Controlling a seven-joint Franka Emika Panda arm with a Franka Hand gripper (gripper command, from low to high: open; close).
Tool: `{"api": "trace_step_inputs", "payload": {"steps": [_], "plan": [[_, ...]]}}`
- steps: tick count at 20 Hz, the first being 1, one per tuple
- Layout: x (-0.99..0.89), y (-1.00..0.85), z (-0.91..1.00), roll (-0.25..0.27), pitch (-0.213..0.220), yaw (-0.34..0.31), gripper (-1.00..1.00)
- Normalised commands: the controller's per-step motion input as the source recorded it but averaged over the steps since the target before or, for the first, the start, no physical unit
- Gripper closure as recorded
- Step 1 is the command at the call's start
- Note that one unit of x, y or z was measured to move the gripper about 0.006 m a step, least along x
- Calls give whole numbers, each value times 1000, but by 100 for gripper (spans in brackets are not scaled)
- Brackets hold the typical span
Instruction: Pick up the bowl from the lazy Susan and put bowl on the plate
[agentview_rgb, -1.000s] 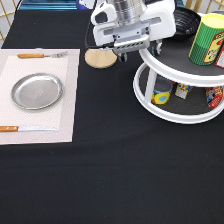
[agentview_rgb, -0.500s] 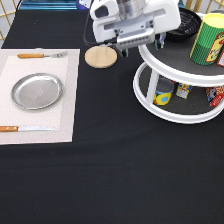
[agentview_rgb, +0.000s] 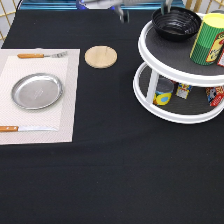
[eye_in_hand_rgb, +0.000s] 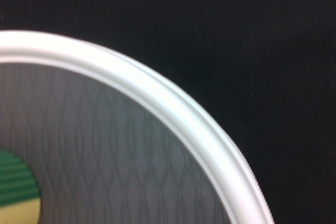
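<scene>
Pincer (agentview_rgb: 145, 11) at exterior view's top

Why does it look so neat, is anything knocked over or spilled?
Nothing stands out. The bowl sits upright on the lazy Susan, the plate lies flat on its mat, and the gripper is blurred at the exterior view's top edge, beside the bowl.

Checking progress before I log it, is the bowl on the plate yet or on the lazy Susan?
On the lazy Susan. The bowl sits upright on its top tier; the plate is bare.
</scene>
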Motion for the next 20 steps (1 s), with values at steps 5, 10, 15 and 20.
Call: {"api": "trace_step_inputs", "payload": {"steps": [5,10,15,20], "plan": [[-919,291,-422,-115,-132,0,-100],[-861,273,-667,-44,-142,0,-100],[-622,-8,-757,7,-96,-8,-100],[-423,-44,-737,12,-93,-32,-100]]}}
